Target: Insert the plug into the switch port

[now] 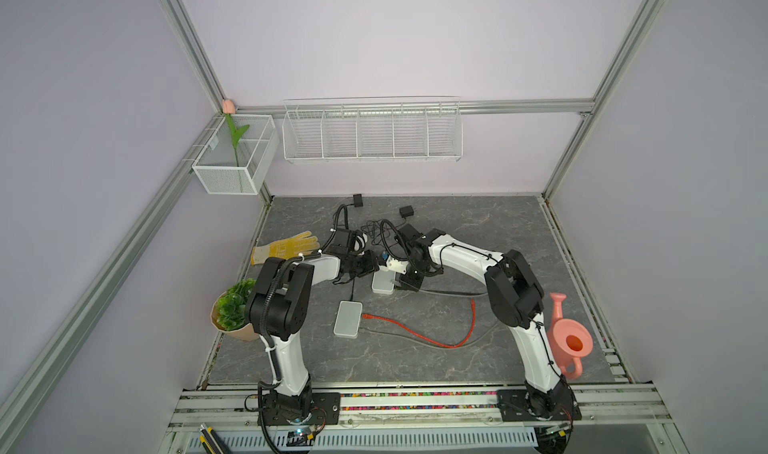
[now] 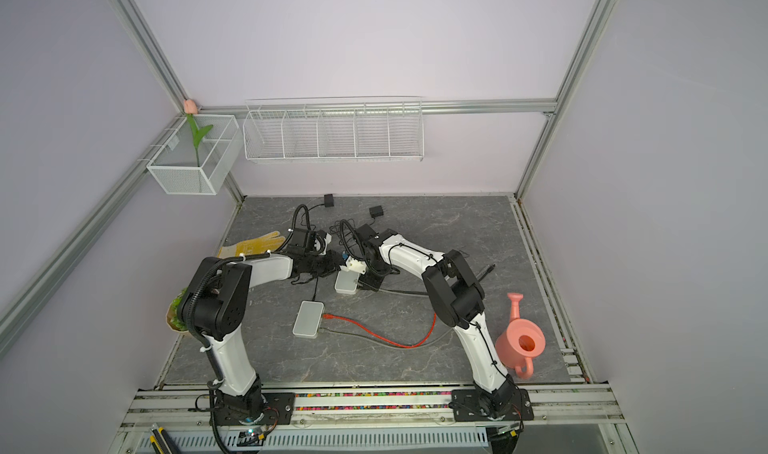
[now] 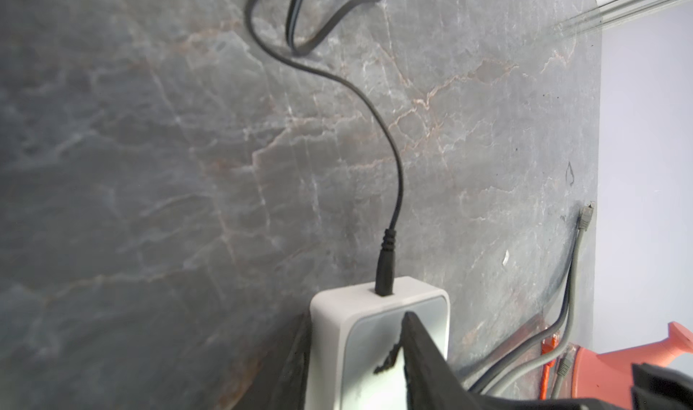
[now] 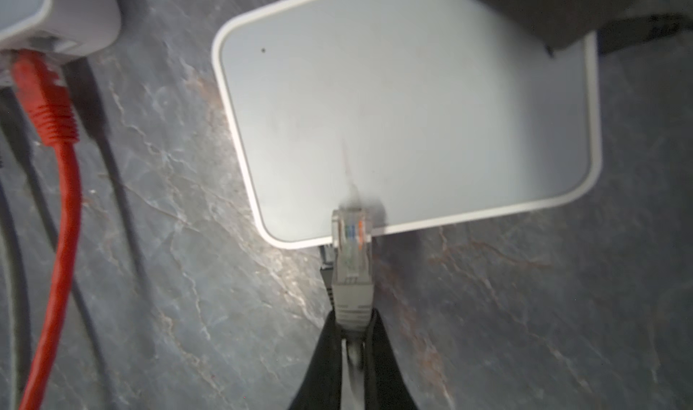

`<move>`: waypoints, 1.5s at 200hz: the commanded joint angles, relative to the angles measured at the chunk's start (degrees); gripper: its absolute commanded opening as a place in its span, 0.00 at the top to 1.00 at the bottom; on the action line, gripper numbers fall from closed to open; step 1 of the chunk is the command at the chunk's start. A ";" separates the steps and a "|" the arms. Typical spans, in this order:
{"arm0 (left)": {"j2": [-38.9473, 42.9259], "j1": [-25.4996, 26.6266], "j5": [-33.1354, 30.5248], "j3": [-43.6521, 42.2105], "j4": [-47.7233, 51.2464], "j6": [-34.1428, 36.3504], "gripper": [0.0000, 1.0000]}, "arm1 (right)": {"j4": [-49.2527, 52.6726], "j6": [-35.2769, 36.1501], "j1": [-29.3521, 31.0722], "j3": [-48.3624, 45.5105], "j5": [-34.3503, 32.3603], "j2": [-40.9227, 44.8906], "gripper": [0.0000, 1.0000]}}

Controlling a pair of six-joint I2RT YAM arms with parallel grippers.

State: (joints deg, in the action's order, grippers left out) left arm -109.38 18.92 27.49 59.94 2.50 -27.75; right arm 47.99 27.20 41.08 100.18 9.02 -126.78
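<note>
Top views: switch (image 1: 381, 285) sits between left gripper (image 1: 374, 267) and right gripper (image 1: 399, 283).
Left wrist: left gripper (image 3: 354, 337) straddles switch; clamped or not, cannot tell. Power lead (image 3: 386, 273) seated ahead.
Right wrist: right gripper (image 4: 352, 325) clenched on plug (image 4: 350, 247), tip ahead at switch edge. Plug not yet in; insertion remains.

Right hand (image 4: 353, 320) pinched tight.

**Plug at the switch's rim, not seated**

The plug (image 4: 351, 235) is a clear RJ45 head with a grey boot on a grey cable. My right gripper (image 4: 352, 323) pinches it at the boot. It points lengthwise at the switch (image 4: 405, 119), with its clear tip showing over the near rim. I cannot see the port under it. The switch is a flat white box with a pale grey top and rounded corners. It lies flat on the bench (image 4: 187, 277), near the middle in both top views.
</note>
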 commanded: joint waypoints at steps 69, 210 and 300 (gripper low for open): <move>-2.38 0.22 -1.24 2.50 3.48 2.61 0.61 | 3.69 0.13 -2.11 2.57 -0.39 2.19 0.93; -3.16 0.42 -0.07 5.25 4.54 2.92 0.61 | 9.63 4.17 -2.00 10.35 -11.12 -5.92 0.93; -4.39 0.50 0.48 6.54 5.53 3.91 0.61 | 7.59 3.44 2.20 9.77 -4.00 -4.80 0.93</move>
State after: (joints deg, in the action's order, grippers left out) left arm -112.16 19.14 27.35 65.06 6.63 -24.88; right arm 56.14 30.24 42.11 110.02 0.67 -132.90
